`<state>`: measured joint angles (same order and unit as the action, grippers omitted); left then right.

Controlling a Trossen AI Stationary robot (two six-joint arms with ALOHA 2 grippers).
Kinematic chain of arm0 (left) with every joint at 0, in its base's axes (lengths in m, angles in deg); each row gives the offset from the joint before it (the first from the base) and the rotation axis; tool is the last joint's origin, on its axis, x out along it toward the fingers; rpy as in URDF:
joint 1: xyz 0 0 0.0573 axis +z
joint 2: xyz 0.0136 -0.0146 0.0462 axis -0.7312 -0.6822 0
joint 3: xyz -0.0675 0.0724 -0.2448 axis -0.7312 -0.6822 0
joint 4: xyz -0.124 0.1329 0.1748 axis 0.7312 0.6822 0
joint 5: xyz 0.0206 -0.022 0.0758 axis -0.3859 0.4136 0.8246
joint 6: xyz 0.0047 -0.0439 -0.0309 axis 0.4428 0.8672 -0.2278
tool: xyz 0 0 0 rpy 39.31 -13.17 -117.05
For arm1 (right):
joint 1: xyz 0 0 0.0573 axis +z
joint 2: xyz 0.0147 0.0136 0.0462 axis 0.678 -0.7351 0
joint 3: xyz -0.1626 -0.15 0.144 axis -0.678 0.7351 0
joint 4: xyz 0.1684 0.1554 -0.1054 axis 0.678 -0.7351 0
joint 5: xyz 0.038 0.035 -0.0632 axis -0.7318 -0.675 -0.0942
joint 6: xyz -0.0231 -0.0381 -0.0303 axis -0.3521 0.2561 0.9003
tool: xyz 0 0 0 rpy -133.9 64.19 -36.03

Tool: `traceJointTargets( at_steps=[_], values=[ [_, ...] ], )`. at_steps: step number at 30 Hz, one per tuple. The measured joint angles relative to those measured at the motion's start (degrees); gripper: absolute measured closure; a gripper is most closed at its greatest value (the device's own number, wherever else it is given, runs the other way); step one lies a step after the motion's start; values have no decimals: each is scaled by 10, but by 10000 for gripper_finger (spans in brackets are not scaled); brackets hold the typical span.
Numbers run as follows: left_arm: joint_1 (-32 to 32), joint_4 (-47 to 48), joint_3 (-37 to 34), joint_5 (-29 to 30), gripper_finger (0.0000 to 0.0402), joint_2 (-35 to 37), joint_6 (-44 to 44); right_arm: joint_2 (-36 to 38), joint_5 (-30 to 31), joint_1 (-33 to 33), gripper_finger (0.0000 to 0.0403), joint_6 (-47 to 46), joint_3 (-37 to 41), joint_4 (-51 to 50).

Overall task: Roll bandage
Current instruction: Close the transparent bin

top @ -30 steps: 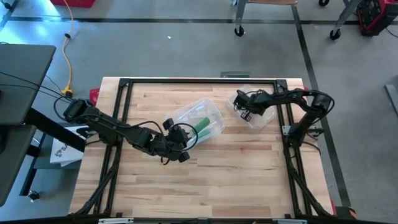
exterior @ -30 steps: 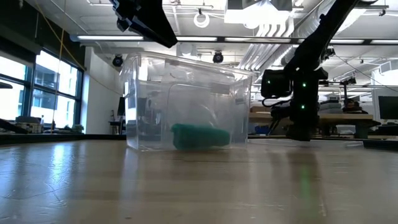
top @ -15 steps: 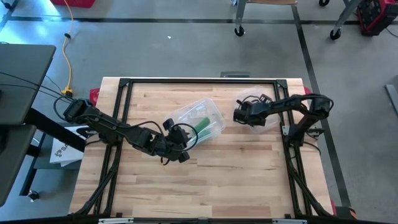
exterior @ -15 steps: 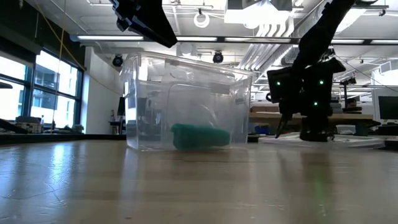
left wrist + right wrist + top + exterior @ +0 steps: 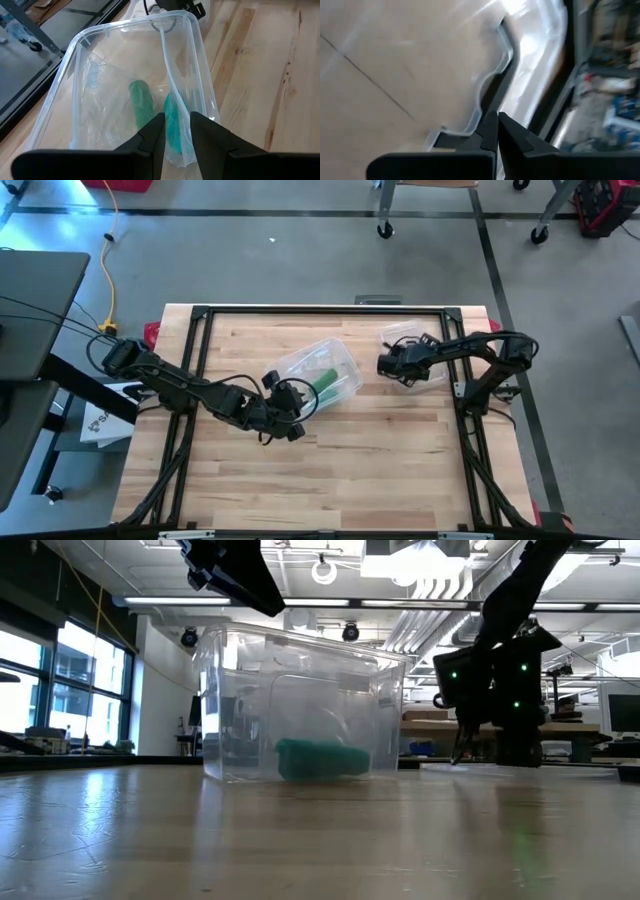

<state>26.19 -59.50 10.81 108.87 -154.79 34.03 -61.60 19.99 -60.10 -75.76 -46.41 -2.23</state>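
The green rolled bandage (image 5: 141, 102) lay inside the clear plastic tub (image 5: 318, 372). The left hand (image 5: 175, 131) hovered above the tub, partly open; the right hand (image 5: 388, 364), fingers pressed together, touched the clear plastic lid (image 5: 412, 352) on the wooden worktop (image 5: 330, 460).

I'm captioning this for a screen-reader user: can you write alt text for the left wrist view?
A clear plastic container sits on a wooden table with a green bandage roll inside. The left tool's two dark fingers hover over the container.

Left gripper (image 5: 300, 402) partly parted, right gripper (image 5: 384, 365) closed, only the right arm low
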Motion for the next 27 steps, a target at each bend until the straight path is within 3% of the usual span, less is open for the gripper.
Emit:
traceJointTargets(
  at_steps=[4, 7, 12, 16, 21, 27],
  values=[
    [0, -1, 0, 0, 317, 0, 0, 24, -77, -45, 400, 43, 0, 19],
    [0, -1, 0, 0, 317, 0, 0, 48, -174, -64, 394, 75, -1, 45],
    [0, -8, 0, 0, 317, 0, 1, 58, -341, -45, 392, 22, -5, 52],
    [-8, -24, 0, 0, 317, 0, 0, 59, -406, 44, 398, -85, -6, 27],
    [-34, -61, 0, 0, 317, 0, -12, 59, -469, 210, 401, -255, -6, 41],
    [-81, -171, 0, 0, 317, -15, -75, 53, -470, 417, 401, -458, -15, 213]
  ],
)
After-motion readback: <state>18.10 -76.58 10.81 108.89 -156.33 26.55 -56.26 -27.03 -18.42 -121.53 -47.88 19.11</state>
